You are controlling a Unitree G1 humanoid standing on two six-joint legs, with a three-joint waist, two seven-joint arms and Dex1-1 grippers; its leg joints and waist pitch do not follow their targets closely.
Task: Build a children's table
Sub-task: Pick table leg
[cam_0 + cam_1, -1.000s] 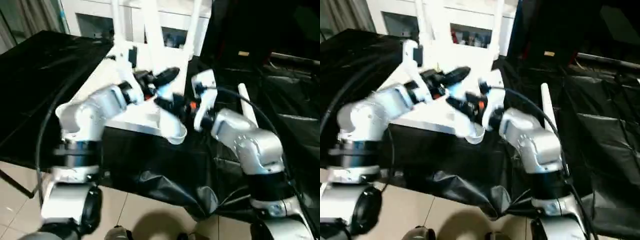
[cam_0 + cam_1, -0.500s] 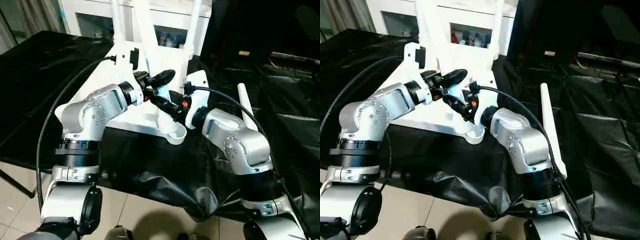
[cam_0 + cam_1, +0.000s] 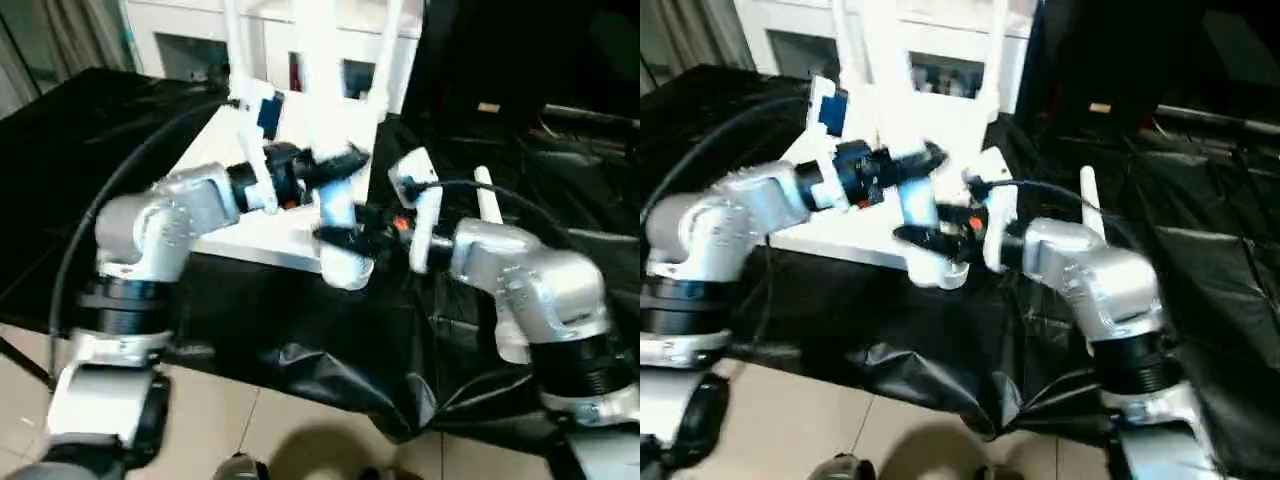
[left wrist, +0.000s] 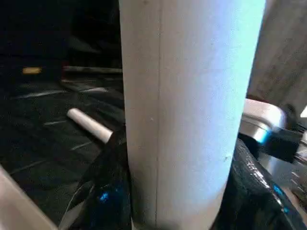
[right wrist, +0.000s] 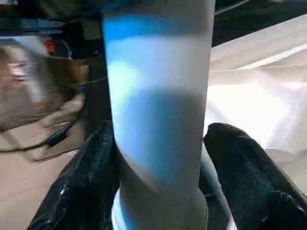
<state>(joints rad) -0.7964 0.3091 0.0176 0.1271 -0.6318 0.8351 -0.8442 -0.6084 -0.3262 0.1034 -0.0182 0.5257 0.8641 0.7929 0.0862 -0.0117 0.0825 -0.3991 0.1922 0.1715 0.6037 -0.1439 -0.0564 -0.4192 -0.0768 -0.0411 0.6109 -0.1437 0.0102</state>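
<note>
Now both pincers close on one white leg (image 3: 335, 195) held above the tabletop's (image 3: 255, 225) near corner socket: the left pincer (image 3: 345, 165) grips it higher up, the right pincer (image 3: 335, 237) just above the flared end. The tabletop lies underside-up near the desk's (image 3: 80, 150) front edge. A spare leg (image 4: 91, 127) lies apart on the black cover.

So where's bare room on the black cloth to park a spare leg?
The black cloth to the left of the tabletop lies bare, as does its far right past the loose leg. It is crowded at the near corner socket, where both grippers flank the held leg.
</note>
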